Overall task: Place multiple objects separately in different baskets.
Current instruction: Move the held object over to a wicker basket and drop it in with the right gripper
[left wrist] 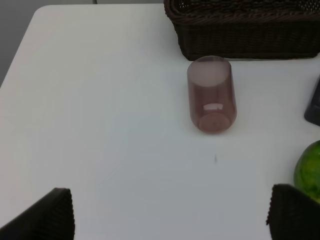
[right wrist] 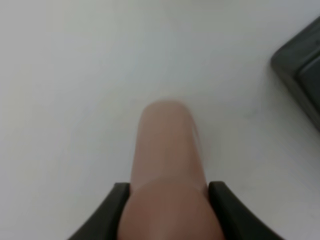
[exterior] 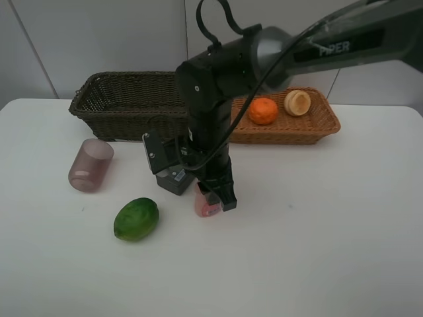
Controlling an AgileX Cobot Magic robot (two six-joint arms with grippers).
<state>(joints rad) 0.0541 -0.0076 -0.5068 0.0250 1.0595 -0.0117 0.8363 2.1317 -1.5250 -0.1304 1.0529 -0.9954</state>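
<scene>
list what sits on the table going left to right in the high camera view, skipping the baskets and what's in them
purple cup → green fruit → black box, partly under the arm → pink bottle, clamped in the right gripper

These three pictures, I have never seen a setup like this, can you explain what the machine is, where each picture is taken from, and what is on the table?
It is a two-armed robot at a white table. One picture looks down from a high camera; the other two come from cameras on each wrist. The right end effector is shut on a pink bottle, seen close in its wrist view. The left end effector is open, above the table near a translucent purple cup lying on its side and a green oval fruit. At the back stand a dark brown wicker basket and an orange-tan wicker basket holding an orange and a pale round item.
</scene>
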